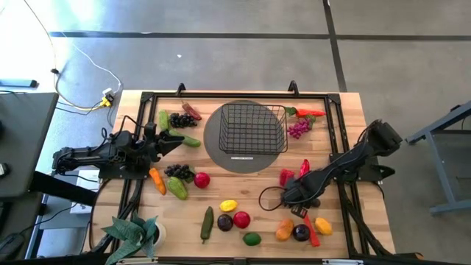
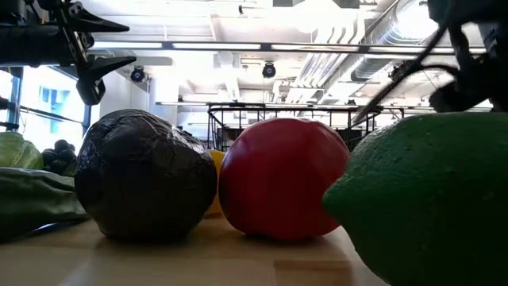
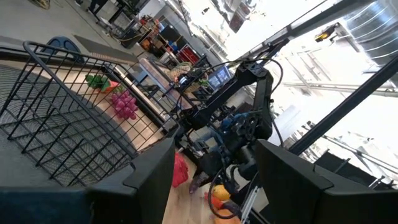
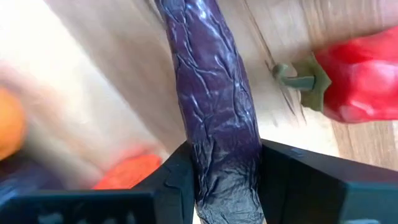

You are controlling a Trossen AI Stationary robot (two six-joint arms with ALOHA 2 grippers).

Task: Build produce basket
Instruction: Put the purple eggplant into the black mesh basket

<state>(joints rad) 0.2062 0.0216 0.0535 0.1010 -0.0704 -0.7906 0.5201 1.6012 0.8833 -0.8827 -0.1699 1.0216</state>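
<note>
I am pinching the long wrinkled purple vegetable (image 4: 217, 124) between my right gripper's (image 4: 225, 180) fingers; lifting it toward the black wire-mesh basket (image 1: 254, 126) comes next.

Two dark jointed arms, black looping cables, blocky matte-black jaws on each wrist.

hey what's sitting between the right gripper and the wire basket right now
In the high view, two red peppers and bare table lie between the right gripper, closed on a purple eggplant, and the basket on its round mat.
</note>
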